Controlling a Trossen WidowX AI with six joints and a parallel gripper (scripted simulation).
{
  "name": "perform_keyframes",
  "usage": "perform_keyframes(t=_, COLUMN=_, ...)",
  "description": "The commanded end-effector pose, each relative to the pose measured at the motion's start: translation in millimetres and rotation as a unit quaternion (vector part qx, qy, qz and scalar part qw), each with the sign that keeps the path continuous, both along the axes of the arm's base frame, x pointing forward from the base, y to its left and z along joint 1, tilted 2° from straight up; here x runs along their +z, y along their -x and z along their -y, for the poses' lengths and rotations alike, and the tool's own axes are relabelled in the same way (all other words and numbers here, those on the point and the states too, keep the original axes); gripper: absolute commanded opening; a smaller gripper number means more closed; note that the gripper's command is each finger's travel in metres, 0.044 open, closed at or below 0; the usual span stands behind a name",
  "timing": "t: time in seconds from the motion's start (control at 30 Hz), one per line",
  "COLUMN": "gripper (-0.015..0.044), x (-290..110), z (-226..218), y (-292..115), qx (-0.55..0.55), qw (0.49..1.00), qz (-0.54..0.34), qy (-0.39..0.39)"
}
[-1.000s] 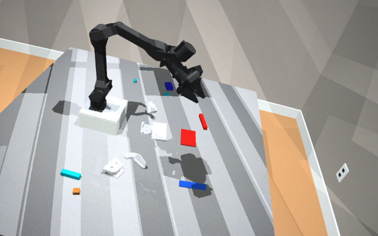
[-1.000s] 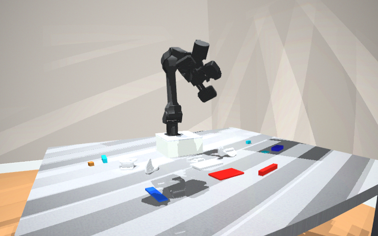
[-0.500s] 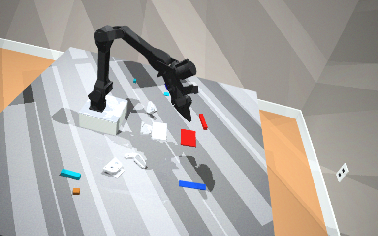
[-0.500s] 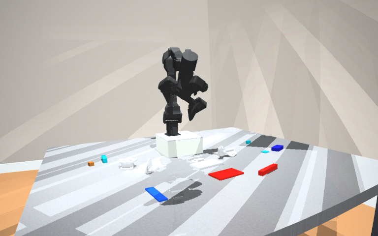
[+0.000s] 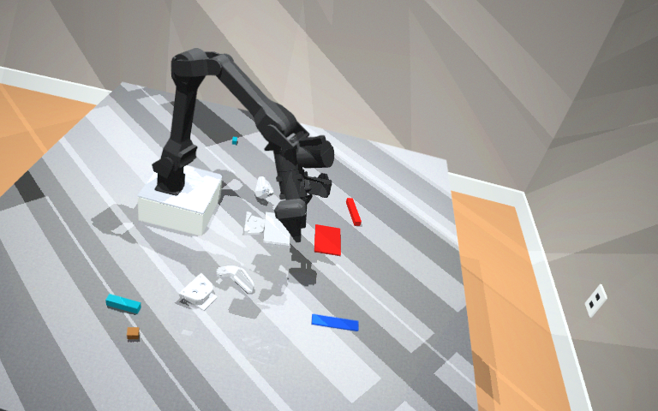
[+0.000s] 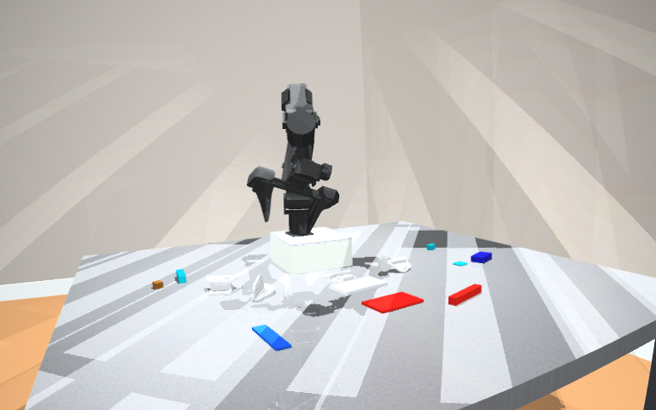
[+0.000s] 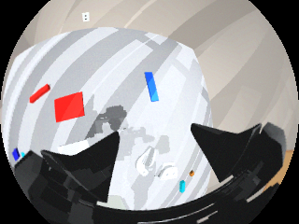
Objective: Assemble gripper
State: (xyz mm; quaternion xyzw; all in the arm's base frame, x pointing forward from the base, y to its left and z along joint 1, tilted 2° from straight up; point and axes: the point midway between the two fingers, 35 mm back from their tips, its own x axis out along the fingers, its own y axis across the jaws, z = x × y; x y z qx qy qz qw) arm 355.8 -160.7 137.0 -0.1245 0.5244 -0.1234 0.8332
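Note:
My gripper (image 5: 304,218) (image 6: 289,223) (image 7: 156,131) is open and empty, high above the table, fingers pointing down. A white part with two round holes and a flat foot (image 5: 198,291) (image 6: 219,284) (image 7: 168,172), probably the gripper base, stands at the near left in the top view. A white curved jaw (image 5: 242,279) (image 6: 261,289) (image 7: 144,163) lies beside it. The other white jaw (image 5: 262,187) (image 6: 400,264) lies farther back. A flatter white part with holes (image 5: 253,224) (image 6: 340,277), perhaps the housing plate, lies between. I cannot make out pins or teeth.
A plain white slab (image 5: 275,231) (image 6: 359,285) (image 7: 74,147) adjoins the flatter part. A red plate (image 5: 327,240) and red bar (image 5: 353,211) lie right of the gripper; a blue bar (image 5: 334,322) lies nearer. Cyan (image 5: 122,304) and orange (image 5: 133,333) blocks lie left.

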Motion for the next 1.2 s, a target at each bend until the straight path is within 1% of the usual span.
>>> perform_keyframes(t=0.0, gripper=0.044, x=-12.0, z=7.1, y=10.1, qx=-0.034, qw=0.999, qz=-0.015, qy=-0.033)
perform_keyframes(t=0.43, gripper=0.044, x=-51.2, z=27.1, y=54.2, qx=-0.162, qw=0.974, qz=-0.077, qy=-0.14)
perform_keyframes(t=0.83, gripper=0.044, x=-77.9, z=35.2, y=96.3, qx=-0.284, qw=0.921, qz=-0.127, qy=-0.233)
perform_keyframes(t=1.03, gripper=0.044, x=-81.3, z=35.4, y=98.4, qx=-0.291, qw=0.918, qz=-0.13, qy=-0.238)
perform_keyframes(t=1.17, gripper=0.044, x=-116.3, z=34.0, y=98.8, qx=-0.291, qw=0.918, qz=-0.13, qy=-0.238)
